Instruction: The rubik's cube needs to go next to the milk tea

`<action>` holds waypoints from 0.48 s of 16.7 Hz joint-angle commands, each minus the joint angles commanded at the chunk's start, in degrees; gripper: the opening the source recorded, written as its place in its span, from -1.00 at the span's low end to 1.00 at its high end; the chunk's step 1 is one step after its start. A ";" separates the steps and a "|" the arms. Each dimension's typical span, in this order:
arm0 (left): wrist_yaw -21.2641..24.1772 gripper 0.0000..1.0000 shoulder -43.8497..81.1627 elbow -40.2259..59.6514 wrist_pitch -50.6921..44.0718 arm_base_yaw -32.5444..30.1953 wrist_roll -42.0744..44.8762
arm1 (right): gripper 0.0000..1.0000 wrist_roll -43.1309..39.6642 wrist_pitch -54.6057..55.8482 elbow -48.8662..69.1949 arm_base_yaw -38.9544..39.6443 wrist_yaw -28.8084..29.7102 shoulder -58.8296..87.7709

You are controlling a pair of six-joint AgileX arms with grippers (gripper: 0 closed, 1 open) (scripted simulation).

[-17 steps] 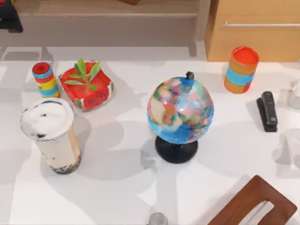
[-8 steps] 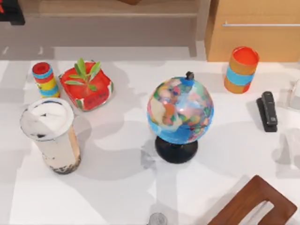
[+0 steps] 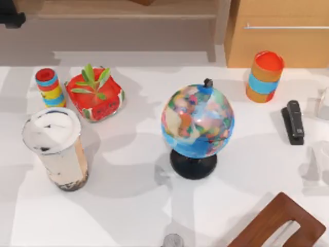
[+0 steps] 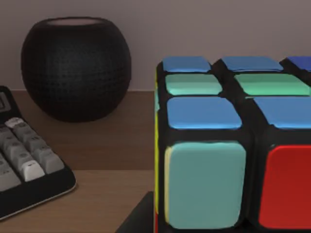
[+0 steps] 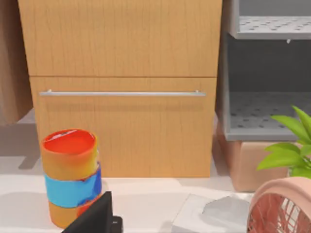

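Observation:
The rubik's cube (image 4: 228, 145) is very close in the left wrist view, showing blue, green, pale teal, red and a yellow edge. It rests on a brown wooden shelf (image 4: 97, 194). A dark part of my left arm (image 3: 9, 18) sits at the back left corner of the top view, beyond the table. The milk tea (image 3: 55, 149), a tall clear cup with a white film top and dark pearls at the bottom, stands upright at the table's left side.
On the shelf by the cube are a round black speaker (image 4: 75, 68) and a keyboard (image 4: 24, 165). The table holds a globe (image 3: 197, 123), a red planter (image 3: 95, 95), a striped stacked cylinder (image 3: 49, 87), an orange blue-banded cup (image 3: 264, 76) and a black stapler (image 3: 294, 122). A wooden tissue box (image 3: 280, 221) is at the front right.
The dark part of my left arm has drawn back toward the top view's back left corner, and less of it shows. The things on the table have not moved.

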 joint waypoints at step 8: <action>0.00 -1.00 0.00 0.00 0.00 0.00 0.00 | 1.00 0.00 0.00 0.00 0.00 0.00 0.00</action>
